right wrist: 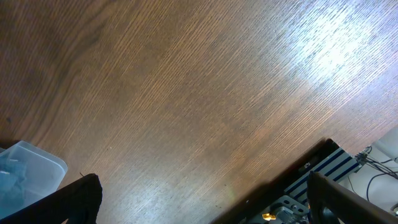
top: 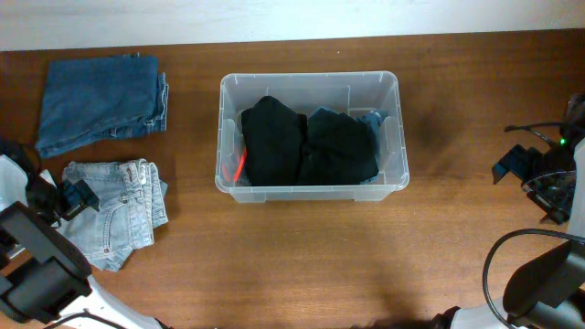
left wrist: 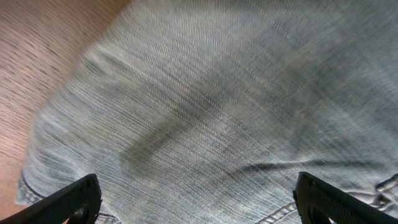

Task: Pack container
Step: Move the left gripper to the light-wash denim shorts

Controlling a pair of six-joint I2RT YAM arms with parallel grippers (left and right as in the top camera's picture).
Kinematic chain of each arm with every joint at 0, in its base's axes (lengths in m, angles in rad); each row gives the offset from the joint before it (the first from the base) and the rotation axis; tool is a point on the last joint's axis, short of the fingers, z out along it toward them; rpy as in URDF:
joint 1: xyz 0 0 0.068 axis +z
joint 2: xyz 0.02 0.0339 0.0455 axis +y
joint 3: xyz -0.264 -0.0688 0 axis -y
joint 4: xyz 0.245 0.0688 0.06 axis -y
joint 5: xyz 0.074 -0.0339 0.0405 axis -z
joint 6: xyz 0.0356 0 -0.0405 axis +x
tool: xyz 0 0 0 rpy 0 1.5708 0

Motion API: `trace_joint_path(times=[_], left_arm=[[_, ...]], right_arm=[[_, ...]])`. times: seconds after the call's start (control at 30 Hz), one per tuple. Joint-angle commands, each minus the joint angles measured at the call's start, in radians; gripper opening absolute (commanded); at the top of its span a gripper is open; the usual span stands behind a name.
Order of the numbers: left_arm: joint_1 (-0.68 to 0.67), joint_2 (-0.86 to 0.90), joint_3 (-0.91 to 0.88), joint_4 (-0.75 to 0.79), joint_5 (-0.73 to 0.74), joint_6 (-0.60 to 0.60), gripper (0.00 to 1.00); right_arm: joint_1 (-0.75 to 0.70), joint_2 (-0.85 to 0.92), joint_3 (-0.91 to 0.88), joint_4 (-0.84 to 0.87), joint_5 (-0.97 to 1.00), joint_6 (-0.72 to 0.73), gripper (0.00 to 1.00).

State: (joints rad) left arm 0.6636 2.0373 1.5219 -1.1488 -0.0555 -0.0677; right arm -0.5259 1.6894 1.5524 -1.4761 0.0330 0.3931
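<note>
The clear plastic container [top: 311, 187] stands in the middle of the table and holds two folded black garments [top: 306, 142] with a bit of blue cloth at its right end. A corner of it shows in the right wrist view [right wrist: 28, 168]. Folded light-blue jeans [top: 123, 210] lie at the left; they fill the left wrist view [left wrist: 211, 112]. My left gripper [left wrist: 199, 199] is open just above these jeans, its fingers spread wide. My right gripper [right wrist: 205, 199] is open and empty over bare wood at the table's right edge.
Folded dark-blue jeans [top: 101, 100] lie at the back left. A red object [top: 239, 167] shows inside the container's left end. Cables and a robot base [right wrist: 311, 193] sit beyond the table's right edge.
</note>
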Motion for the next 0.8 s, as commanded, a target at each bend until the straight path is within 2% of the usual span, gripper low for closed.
trace_joint_path(times=[0.0, 0.07, 0.23, 0.33, 0.4, 0.5, 0.67, 0.77], left_arm=[[0.002, 0.01, -0.035, 0.002, 0.016, 0.015, 0.99], [0.002, 0.01, -0.061, 0.015, 0.059, 0.014, 0.99], [0.002, 0.01, -0.131, 0.053, 0.137, -0.074, 0.99], [0.002, 0.01, -0.158, 0.067, 0.183, -0.075, 0.99], [0.002, 0.01, -0.174, 0.079, 0.246, -0.075, 0.99], [-0.012, 0.01, -0.203, 0.108, 0.451, -0.075, 0.99], [-0.083, 0.01, -0.205, 0.14, 0.696, -0.074, 0.99], [-0.13, 0.01, -0.204, 0.177, 0.73, -0.069, 0.99]], right_arm=[[-0.003, -0.005, -0.002, 0.0, 0.001, 0.008, 0.99], [-0.003, -0.005, -0.002, 0.0, 0.001, 0.008, 0.98], [-0.003, -0.005, -0.002, 0.0, 0.001, 0.008, 0.98], [-0.003, -0.005, -0.002, 0.0, 0.001, 0.008, 0.98], [-0.003, -0.005, -0.002, 0.0, 0.001, 0.008, 0.98], [-0.003, -0.005, -0.002, 0.0, 0.001, 0.008, 0.98], [-0.003, -0.005, -0.002, 0.0, 0.001, 0.008, 0.99], [-0.003, -0.005, -0.002, 0.0, 0.001, 0.008, 0.98]])
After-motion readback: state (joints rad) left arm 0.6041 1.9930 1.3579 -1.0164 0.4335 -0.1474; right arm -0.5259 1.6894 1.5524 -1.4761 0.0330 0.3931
